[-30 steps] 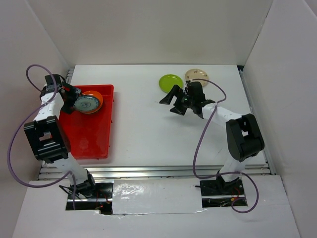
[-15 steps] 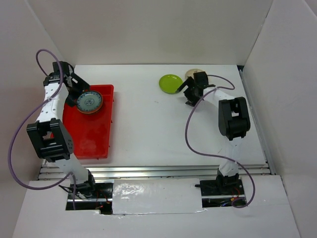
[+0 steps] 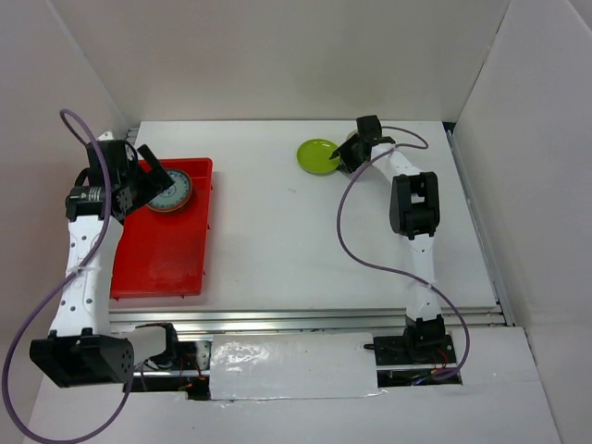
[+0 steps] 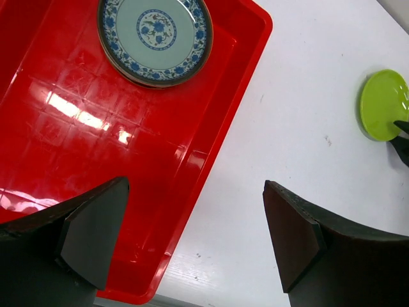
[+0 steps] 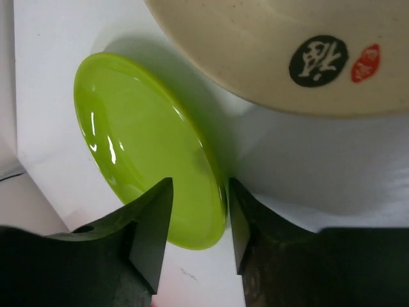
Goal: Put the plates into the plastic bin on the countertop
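Note:
A lime green plate (image 3: 319, 154) lies on the white countertop (image 3: 296, 231) at the back. My right gripper (image 3: 344, 159) straddles its right rim (image 5: 214, 192). One finger stands over the plate's inside and the other against the rim's outside, the jaws narrowed but not pinching. A cream plate (image 5: 281, 45) with a black stamp lies just to the right of it. A blue-patterned plate (image 3: 169, 190) rests in the far end of the red plastic bin (image 3: 162, 250). My left gripper (image 3: 148, 176) hangs open above the bin, holding nothing.
White walls close in the countertop on three sides. A metal rail (image 3: 296, 319) runs along the near edge. Purple cables loop off both arms. The lime green plate (image 4: 383, 103) also shows at the right of the left wrist view.
My right gripper has moved back and right onto the green plate's rim and its jaws have narrowed. My left arm has drawn back from the blue-patterned plate, still open.

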Robot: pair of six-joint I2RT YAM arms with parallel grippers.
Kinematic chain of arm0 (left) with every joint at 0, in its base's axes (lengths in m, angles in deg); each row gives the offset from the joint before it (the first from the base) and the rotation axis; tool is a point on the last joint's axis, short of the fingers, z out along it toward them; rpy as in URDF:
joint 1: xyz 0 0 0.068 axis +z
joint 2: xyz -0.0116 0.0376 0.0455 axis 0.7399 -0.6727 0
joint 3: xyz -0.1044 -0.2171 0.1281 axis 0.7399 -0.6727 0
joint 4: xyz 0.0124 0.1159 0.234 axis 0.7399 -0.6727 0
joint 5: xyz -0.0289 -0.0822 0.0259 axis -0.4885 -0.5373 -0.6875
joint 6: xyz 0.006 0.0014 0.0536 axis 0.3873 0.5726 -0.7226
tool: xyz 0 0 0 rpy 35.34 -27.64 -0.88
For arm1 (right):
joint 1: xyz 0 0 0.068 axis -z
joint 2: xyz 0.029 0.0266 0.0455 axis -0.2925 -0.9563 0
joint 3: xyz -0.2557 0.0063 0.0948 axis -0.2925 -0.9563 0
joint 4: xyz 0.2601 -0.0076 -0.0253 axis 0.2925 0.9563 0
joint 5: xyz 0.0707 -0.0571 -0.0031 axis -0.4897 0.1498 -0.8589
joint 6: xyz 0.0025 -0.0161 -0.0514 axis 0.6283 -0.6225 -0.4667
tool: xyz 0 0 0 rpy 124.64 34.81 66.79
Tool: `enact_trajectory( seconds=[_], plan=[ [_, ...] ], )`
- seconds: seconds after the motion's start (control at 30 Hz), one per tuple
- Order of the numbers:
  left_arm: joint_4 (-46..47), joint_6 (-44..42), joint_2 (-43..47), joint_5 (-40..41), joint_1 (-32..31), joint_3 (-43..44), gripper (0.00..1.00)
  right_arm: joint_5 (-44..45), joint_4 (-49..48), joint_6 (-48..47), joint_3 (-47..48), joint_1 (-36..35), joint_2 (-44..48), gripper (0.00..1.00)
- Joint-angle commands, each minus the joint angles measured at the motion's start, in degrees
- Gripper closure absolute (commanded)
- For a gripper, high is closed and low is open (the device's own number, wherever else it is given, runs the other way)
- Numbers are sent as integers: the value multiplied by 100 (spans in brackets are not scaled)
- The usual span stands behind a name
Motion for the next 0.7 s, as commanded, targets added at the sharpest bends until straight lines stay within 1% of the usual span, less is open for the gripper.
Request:
enact_trajectory(
  seconds=[0.0, 0.07, 0.1, 0.13, 0.17, 0.2, 0.23, 0.27, 0.3, 0.33, 0.37, 0.4, 0.43, 0.47, 0.5, 0.57, 0.6, 0.67],
  plan=[
    [199, -283, -2, -139, -4, -171, 1, -119, 605, 147, 528, 36, -366, 52],
    [225, -309, -107, -279, -4, -189, 1, -92, 510, 174, 521, 1, -340, 68],
    [304, -310, -151, -341, -13, -258, 1, -118, 448, 209, 442, 19, -305, 78],
    [339, -318, -160, -411, -13, -302, 1, -144, 334, 253, 250, 27, -183, 100],
    [374, -345, -178, -455, -5, -355, 1, -197, 220, 262, 83, 28, -60, 100],
    [453, -362, -152, -882, -22, -469, 1, -154, 106, 218, -145, -16, 124, 100],
    [680, -371, -126, -1095, -57, -539, 1, 229, -70, 139, -669, -95, 665, 100],
    [856, -389, -99, -1288, -188, -645, 1, 485, -184, -79, -988, -313, 1010, 100],
    [997, -406, -134, -1743, -267, -646, 1, 784, -299, -255, -1591, -446, 1745, 100],
    [1199, -406, -195, -1921, -373, -602, 1, 1161, -282, -387, -1859, -586, 2083, 100],
    [1288, -398, -291, -2115, -556, -541, 1, 1739, -308, -702, -2122, -753, 2443, 100],
    [1350, -398, -536, -2517, -784, -366, 1, 2006, -343, -862, -2630, -1103, 3073, 100],
    [1446, -371, -669, -2669, -1048, -286, 1, 2226, -309, -1081, -2843, -1263, 3340, 100],
    [1630, -293, -818, -2818, -1181, -129, 1, 2472, -291, -1179, -3020, -1404, 3586, 100],
    [1666, -249, -1124, -2898, -1287, -31, 1, 2413, -361, -1241, -3413, -1631, 4050, 100],
    [1797, -152, -1416, -3056, -1551, 127, 1, 1976, -650, -1443, -3872, -1774, 4474, 100],
    [1860, -117, -1644, -3266, -1604, 180, 1, 1277, -1008, -1469, -4265, -1844, 4799, 100],
    [1869, -46, -1899, -3242, -1736, 277, 1, 465, -1422, -1531, -4698, -1836, 5029, 100]
  ],
)
